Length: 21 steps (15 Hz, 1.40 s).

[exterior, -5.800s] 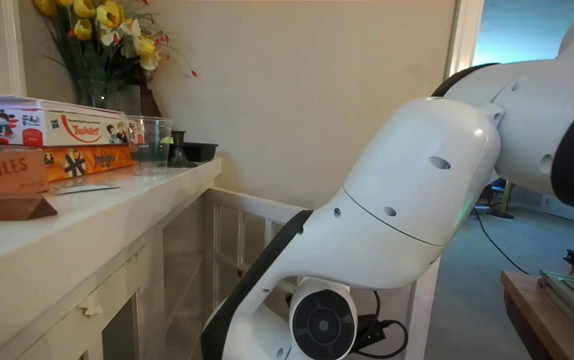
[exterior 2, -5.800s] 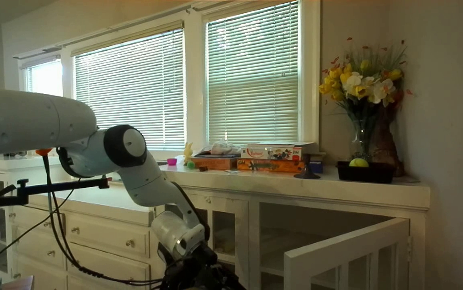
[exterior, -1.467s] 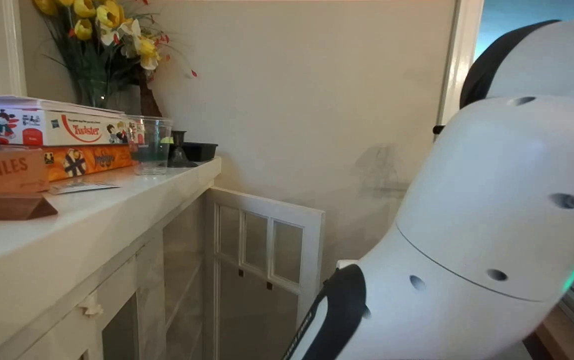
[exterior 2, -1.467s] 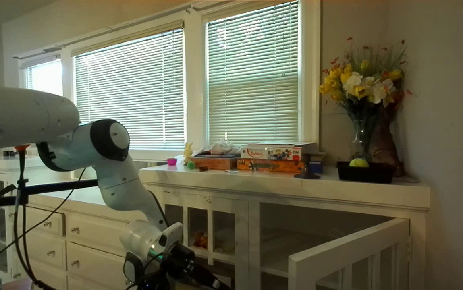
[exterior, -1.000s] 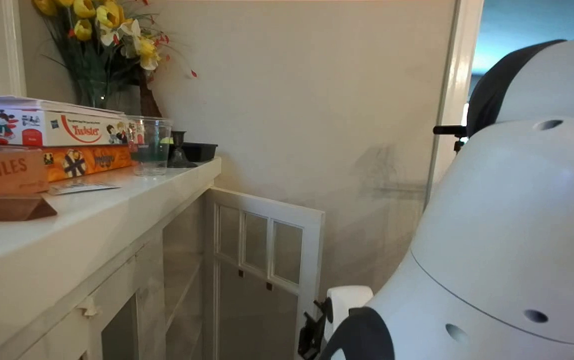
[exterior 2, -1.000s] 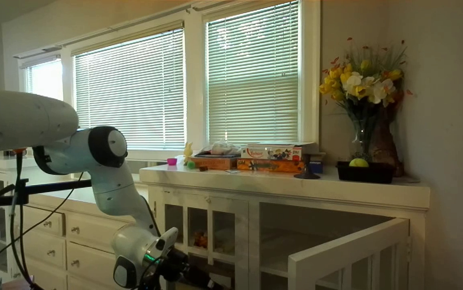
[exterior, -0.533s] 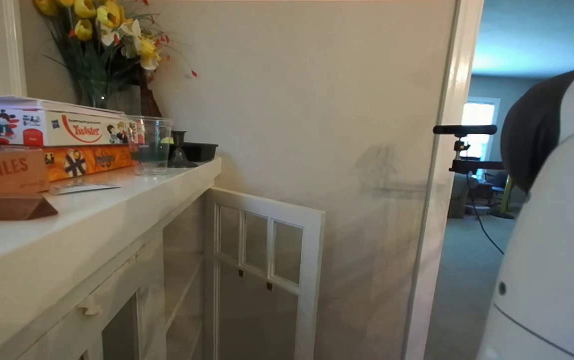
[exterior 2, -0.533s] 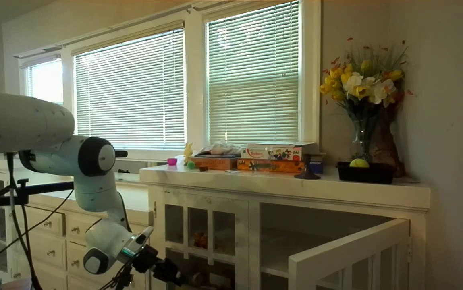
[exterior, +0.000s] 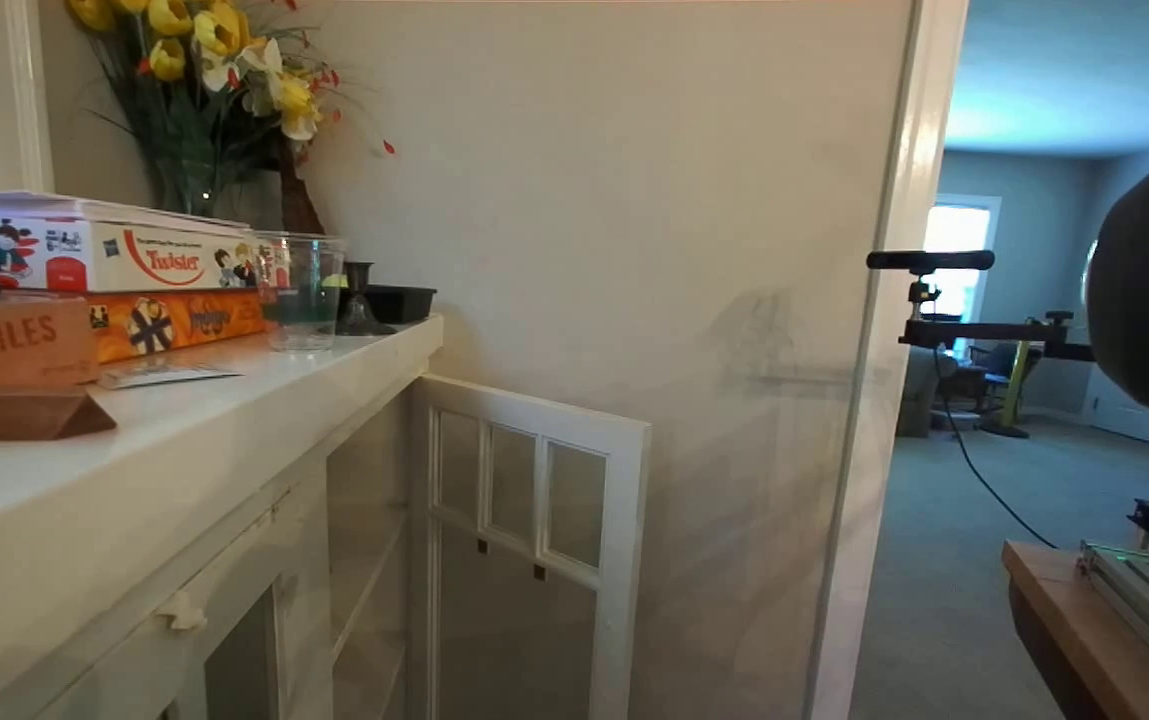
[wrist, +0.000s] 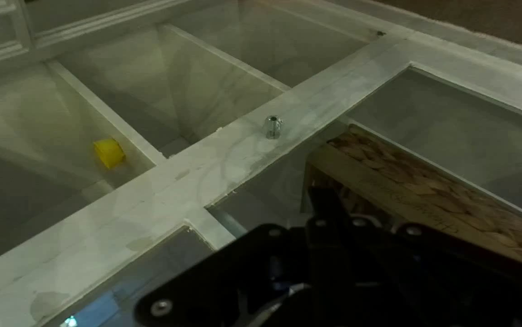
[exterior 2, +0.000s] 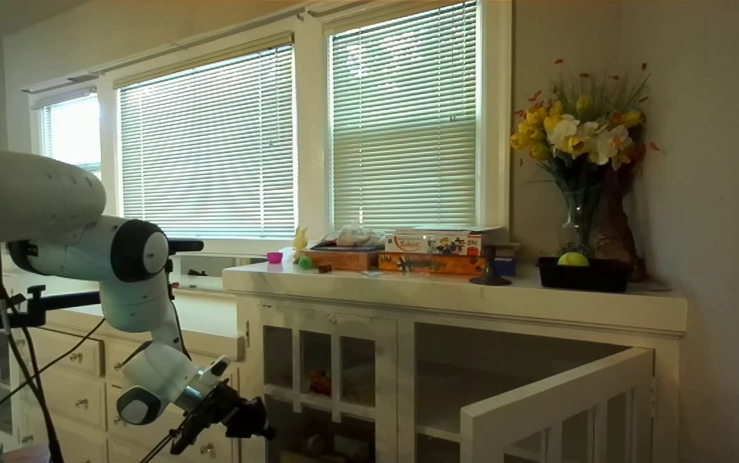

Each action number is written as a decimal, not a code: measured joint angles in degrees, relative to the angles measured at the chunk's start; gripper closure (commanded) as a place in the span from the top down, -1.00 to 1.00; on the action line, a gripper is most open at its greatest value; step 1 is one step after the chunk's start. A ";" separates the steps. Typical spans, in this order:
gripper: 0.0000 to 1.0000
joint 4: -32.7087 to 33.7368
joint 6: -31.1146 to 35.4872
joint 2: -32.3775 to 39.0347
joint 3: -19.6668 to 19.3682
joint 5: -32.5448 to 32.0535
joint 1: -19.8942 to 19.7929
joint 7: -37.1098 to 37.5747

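We are holding the pincer (wrist: 324, 196) pressed together | hovering before the glazed door (exterior 2: 336, 382), apparently clear of it | silver knob (wrist: 273, 127) is jutting from the door | woven box (wrist: 429, 190) is sitting behind it

In an exterior view we see three windows (exterior 2: 207, 141) with slatted blinds (exterior 2: 402, 128) beyond the top back edge of the white cabinet (exterior 2: 433, 293); daylight glows through the slats, strongest at the smallest window (exterior 2: 74, 127); just past the cabinet's end edge, in both exterior views, we find a plain beige wall (exterior: 584, 200); a lower drawer unit (exterior 2: 86, 419) adjoins the cabinet's opposite end; beyond a white door frame (exterior: 847, 600) we look into a bluish room (exterior: 1044, 200) with grey carpet (exterior: 934, 600) and a bright far window (exterior: 954, 228).
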 measured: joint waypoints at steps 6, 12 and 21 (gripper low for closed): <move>-1.00 0.10 -2.72 0.00 -3.04 0.27 0.35 -1.57; -1.00 -1.01 1.81 0.10 0.74 -0.46 -8.91 7.55; -1.00 -4.95 4.97 0.38 0.92 -0.47 -18.69 26.03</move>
